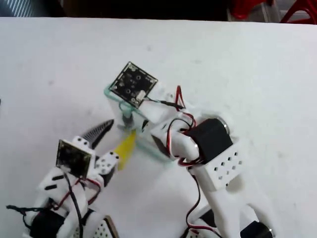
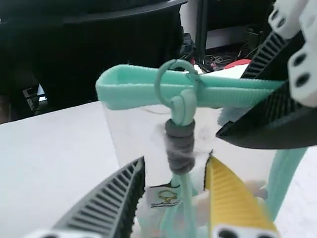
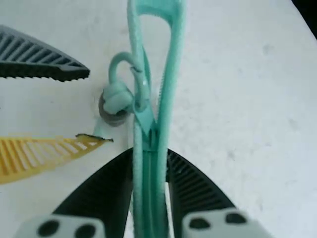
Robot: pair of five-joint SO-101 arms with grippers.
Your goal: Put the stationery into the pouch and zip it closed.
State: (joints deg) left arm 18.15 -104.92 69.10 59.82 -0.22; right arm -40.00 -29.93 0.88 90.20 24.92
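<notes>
One clear pouch (image 2: pixel 131 134) with a teal zip (image 2: pixel 237 91) along its upper edge stands upright on the white table (image 1: pixel 247 59); its contents are too unclear to name. On the zip sits the slider (image 3: pixel 143 119), and from it hangs a pull cord (image 2: pixel 181 106) knotted through a grey bead (image 2: pixel 181 146). To one side of the slider the two zip bands lie pressed together. To the other side they gape in a loop, so the pouch is only partly closed. The right gripper (image 3: pixel 150 151) is clenched on the pouch at the joined stretch of zip, with a black jaw against each face of the band. The left gripper (image 2: pixel 174 161) is just beside the pouch at the pull cord and released: its grey finger (image 2: pixel 111 198) and yellow finger (image 2: pixel 228 198) stand apart with the bead between them, neither plainly touching it. The step in hand looks to be the zipping. The next move, I judge, calls for the left gripper to close firmly on the bead and draw it along the zip toward the gaping end. The right gripper would meanwhile anchor the pouch against sliding or folding.
</notes>
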